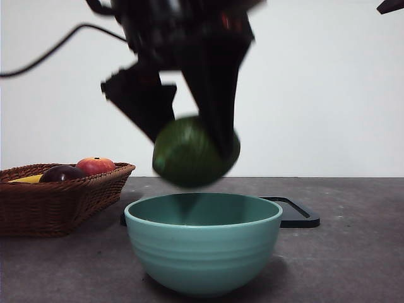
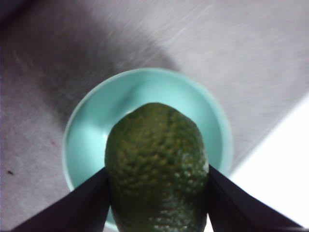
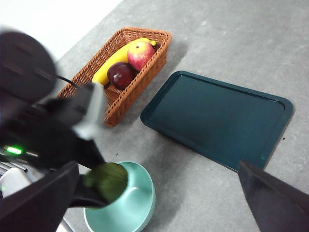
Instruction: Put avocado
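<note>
The avocado point(image 1: 189, 154) is dull dark green and bumpy, and it hangs just above the rim of a teal bowl point(image 1: 202, 252). My left gripper point(image 1: 192, 142) is shut on it, one black jaw on each side. The left wrist view shows the avocado point(image 2: 157, 169) between the jaws point(image 2: 157, 193), over the bowl's hollow point(image 2: 145, 89). In the right wrist view the avocado point(image 3: 107, 180) sits over the bowl point(image 3: 137, 203). My right gripper point(image 3: 158, 166) stands open high above the table, holding nothing.
A wicker basket point(image 1: 57, 202) at the left holds a red apple point(image 1: 96, 165), a dark purple fruit point(image 1: 62, 173) and a banana point(image 1: 28, 179). A dark flat tray point(image 1: 293, 214) lies behind the bowl to the right. The waiting arm's tip point(image 1: 391, 6) shows at the top right corner.
</note>
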